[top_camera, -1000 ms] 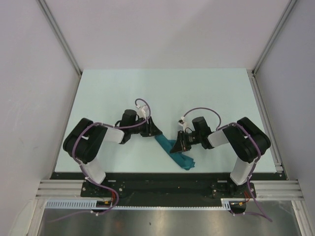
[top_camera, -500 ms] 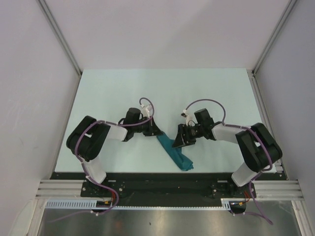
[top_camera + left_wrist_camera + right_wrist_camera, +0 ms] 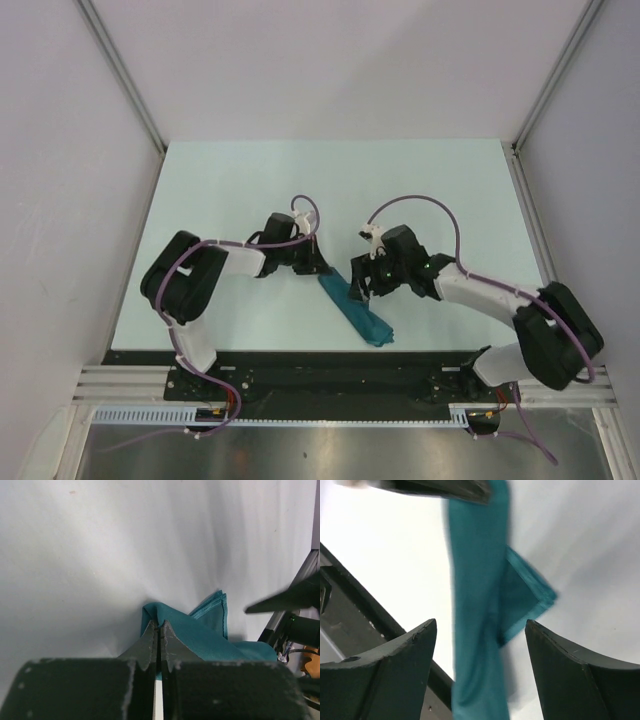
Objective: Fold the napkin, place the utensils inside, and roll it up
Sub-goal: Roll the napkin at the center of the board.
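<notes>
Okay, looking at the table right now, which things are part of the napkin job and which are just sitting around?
Part of the job:
- napkin, bunched into a long strip
- left fingers, shut on its far end
- right fingers, open on either side of the strip

Just there:
- table
- back wall
- metal rail at the near edge

Black-and-white arms (image 3: 235,262) — looping purple cables (image 3: 412,198) — dark serrated fingers (image 3: 145,647)
</notes>
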